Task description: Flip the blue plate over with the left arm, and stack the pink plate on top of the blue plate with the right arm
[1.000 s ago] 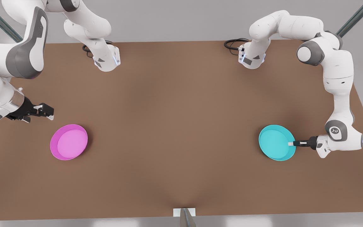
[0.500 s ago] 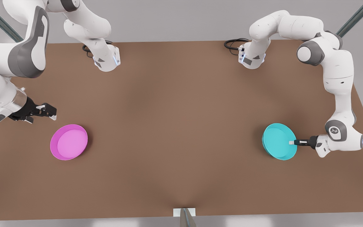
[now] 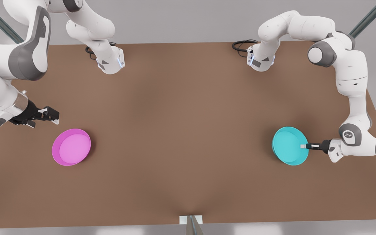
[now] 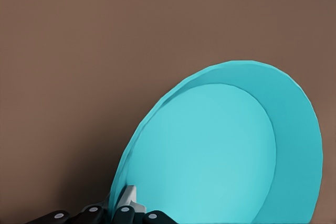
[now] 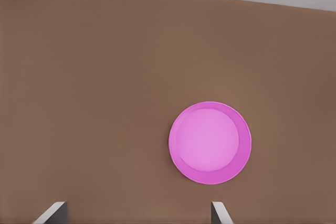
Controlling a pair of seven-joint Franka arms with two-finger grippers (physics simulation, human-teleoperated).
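Left gripper (image 3: pixel 303 146): pinched on the blue plate's (image 3: pixel 287 146) rim, on the front view's right.
Change: over the last second your plate has tipped up off the brown table (image 3: pixel 181 130) and looks narrower; the flip is under way.
Right gripper (image 3: pixel 53 116): fingers spread, waiting just beyond the pink plate (image 3: pixel 71 147), which lies flat on the front view's left.
Next: stacking must wait until your flip is done.

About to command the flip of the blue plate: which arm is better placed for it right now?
Left. The left gripper is shut on the rim of the blue plate, which looks tilted up off the table. The right gripper hangs open, apart from the pink plate on the front view's left.
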